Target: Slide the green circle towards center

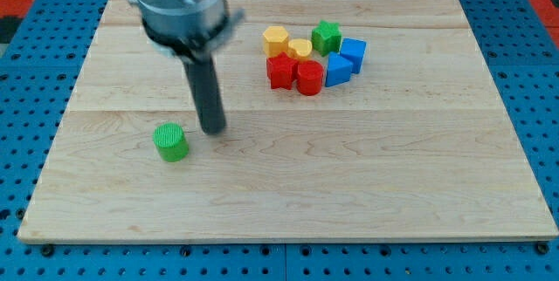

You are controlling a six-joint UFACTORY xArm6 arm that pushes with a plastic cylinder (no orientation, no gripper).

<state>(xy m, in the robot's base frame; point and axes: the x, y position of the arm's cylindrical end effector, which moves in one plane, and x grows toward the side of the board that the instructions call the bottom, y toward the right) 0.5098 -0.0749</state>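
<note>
1. Resting on the counter [288, 202], my tip [213, 131] stands just beside the green circle [171, 141], on the side nearer the counter's right edge and a little nearer the far edge; a narrow strip of bare wood shows between them, so they look apart, not touching.
2. Pincer: the arm carries none; it ends in a plain dark rod [208, 93] that hangs upright from a grey housing [179, 2] and has hold of nothing.
3. Green circle: a short ribbed cylinder, upright, alone in the counter's near-left quarter, closer to the left edge than to the middle, well apart from every other block.
4. All other blocks sit in one cluster near the far edge, right of the counter's midline.
5. Far row of the cluster, left to right: yellow block [276, 40], angular, exact shape unclear; a smaller yellow block [300, 49], shape not resolved, just beside it; green star [327, 36]; blue cube [353, 54].
6. Near row, left to right: red star-like block [280, 71]; red cylinder [310, 78], touching it; blue block [337, 70], wedge-like, touching or just beside the blue cube.
7. Counter is pale wood in planks, lying on a blue perforated base [35, 80].
</note>
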